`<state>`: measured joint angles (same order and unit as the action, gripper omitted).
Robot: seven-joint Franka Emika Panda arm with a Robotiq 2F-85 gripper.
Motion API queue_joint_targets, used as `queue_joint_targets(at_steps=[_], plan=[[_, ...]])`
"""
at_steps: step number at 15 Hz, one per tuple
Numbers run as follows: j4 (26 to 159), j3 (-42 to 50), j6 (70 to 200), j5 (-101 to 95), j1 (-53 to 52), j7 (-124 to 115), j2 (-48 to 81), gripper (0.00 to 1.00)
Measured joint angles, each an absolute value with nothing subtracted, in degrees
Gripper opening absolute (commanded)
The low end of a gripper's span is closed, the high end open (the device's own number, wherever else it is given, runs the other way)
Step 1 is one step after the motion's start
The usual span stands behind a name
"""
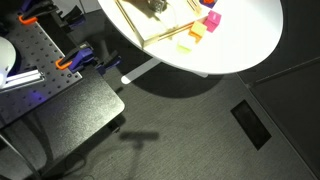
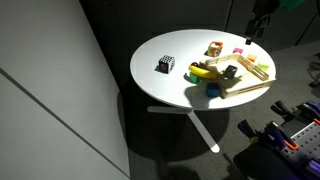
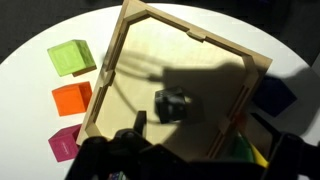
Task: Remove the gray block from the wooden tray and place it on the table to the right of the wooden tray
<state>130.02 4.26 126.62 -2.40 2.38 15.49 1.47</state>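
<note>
Inside the large flat wooden tray of light tan wood (image 3: 195, 55), near its middle, the small gray cube-like block (image 3: 172, 103) is lying alone on the bare boards, touching no rim. The tray is resting on the round white table (image 3: 30, 100). The dark Robotiq gripper (image 3: 200, 150) is hovering above the near part of the tray, its jaws spread wide with nothing between them.

In the wrist view the block is sitting just beyond the gap between the fingers (image 3: 132, 135), toward the far rim and a little to the left of centre. The coming move is therefore turning on a short advance forward and slightly left before the descent. Being roughly cubic, the block is showing no long axis, so the jaws probably need only square up to a pair of opposite faces.

A square green block (image 3: 70, 57), an orange one (image 3: 72, 97) and a magenta one (image 3: 65, 142) are lying on the table just left of the tray. On the right, a dark blue block (image 3: 278, 95) is sitting close to the rim, which is likely narrowing the free spot there.
</note>
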Motion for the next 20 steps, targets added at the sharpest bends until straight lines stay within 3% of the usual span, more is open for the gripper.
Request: queue_joint_targets(at_steps=[8,20], plan=[[130.72,3.94,141.23,-2.61,2.38,16.05,11.34,1.0],[128.55,1.87,151.55,-2.61,2.39,16.1,23.12,1.0]])
